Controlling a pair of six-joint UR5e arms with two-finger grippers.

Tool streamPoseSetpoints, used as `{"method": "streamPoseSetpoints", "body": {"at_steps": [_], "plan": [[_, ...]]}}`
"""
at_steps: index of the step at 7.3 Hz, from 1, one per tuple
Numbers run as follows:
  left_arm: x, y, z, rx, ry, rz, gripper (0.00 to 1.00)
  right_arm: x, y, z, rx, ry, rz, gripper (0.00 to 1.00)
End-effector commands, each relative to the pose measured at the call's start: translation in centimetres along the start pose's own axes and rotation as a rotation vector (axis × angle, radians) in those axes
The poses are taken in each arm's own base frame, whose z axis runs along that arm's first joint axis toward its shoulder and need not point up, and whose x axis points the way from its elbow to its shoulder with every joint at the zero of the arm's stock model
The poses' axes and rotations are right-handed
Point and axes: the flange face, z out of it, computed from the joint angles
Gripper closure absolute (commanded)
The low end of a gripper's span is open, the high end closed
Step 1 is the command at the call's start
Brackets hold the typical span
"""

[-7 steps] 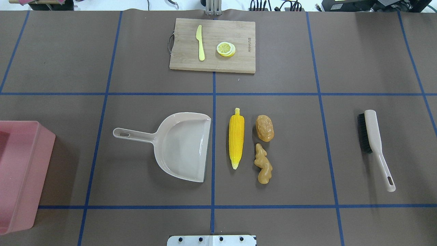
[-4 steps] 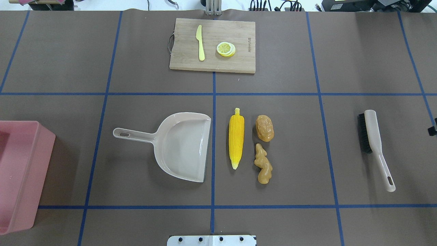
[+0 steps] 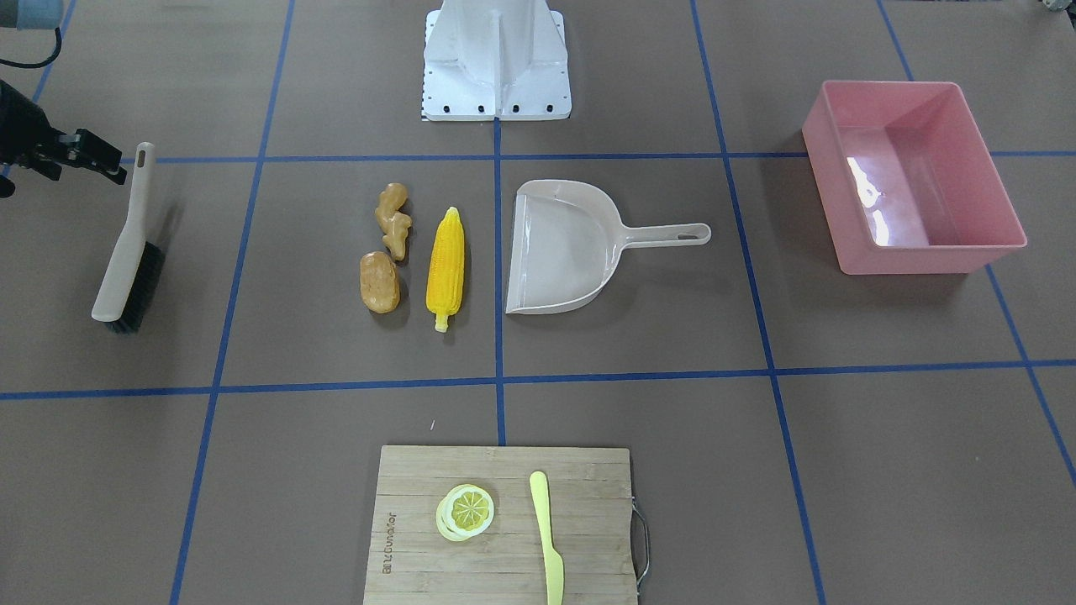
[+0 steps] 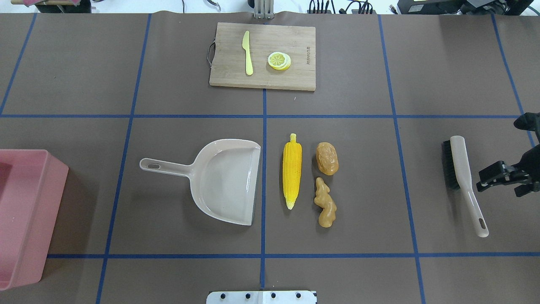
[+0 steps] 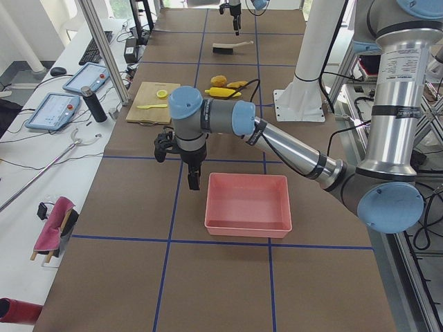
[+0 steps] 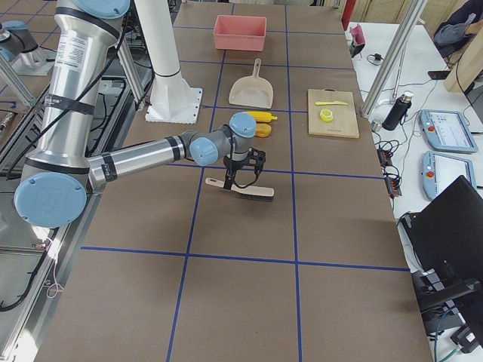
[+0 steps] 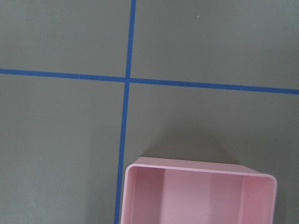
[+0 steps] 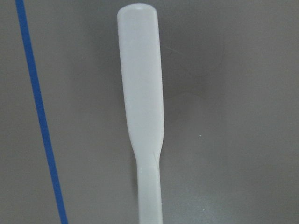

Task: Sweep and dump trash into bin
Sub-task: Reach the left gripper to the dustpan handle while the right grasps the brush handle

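Though the board stamp (image 4: 308, 56) is illegible, right tool (image 4: 483, 179) gapes beside the brush (image 4: 462, 169); left tool (image 5: 194, 181): cannot tell.

One camera sits high behind the robot, looking forward and down; another faces it from across the table (image 3: 841, 462), steeply down, so sides swap; both share the dustpan (image 4: 228, 181), cutting board (image 4: 295, 80) and brush (image 4: 462, 169); two stand far back at the table's ends, looking along it; the left wrist camera looks down on the bin (image 7: 201, 165) rim near the fingers of the left gripper (image 5: 194, 181); the right wrist camera sits close over the brush handle, under the fingers of the right gripper (image 4: 484, 178).
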Motion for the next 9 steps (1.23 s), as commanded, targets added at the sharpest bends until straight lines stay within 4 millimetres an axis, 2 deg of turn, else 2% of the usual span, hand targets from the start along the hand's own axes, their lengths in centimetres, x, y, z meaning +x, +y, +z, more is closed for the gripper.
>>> {"method": "streamPoseSetpoints", "body": {"at_steps": [1,2,3,5,6,7,8,9], "plan": [[8.7,-1.6,-0.4,-0.001,0.013,0.161,0.01,-1.3,1.3,3.0,-0.050,0.034,-0.011,0.02],[12.9,-2.7,-1.4,0.023,0.027,0.242,0.01,-1.5,1.5,4.2,-0.072,0.046,-0.019,0.05],[18.0,-2.7,-1.9,0.034,0.047,0.337,0.01,-1.1,1.4,5.1,-0.088,0.060,-0.012,0.06],[25.6,-0.7,1.5,-0.013,0.044,0.492,0.01,-0.4,1.4,6.8,-0.121,0.079,-0.001,0.08],[30.3,2.2,3.6,-0.026,0.014,0.621,0.01,-0.4,1.5,7.2,-0.129,0.084,-0.001,0.19],[34.8,6.4,5.5,-0.027,-0.012,0.759,0.01,-0.3,1.4,7.3,-0.130,0.085,0.002,0.43],[37.8,8.4,6.1,-0.002,-0.036,0.845,0.01,-0.4,1.5,7.4,-0.131,0.086,0.003,0.73],[38.3,8.8,6.5,-0.009,-0.032,0.881,0.01,-0.3,1.4,7.4,-0.132,0.087,0.007,1.00]]}}
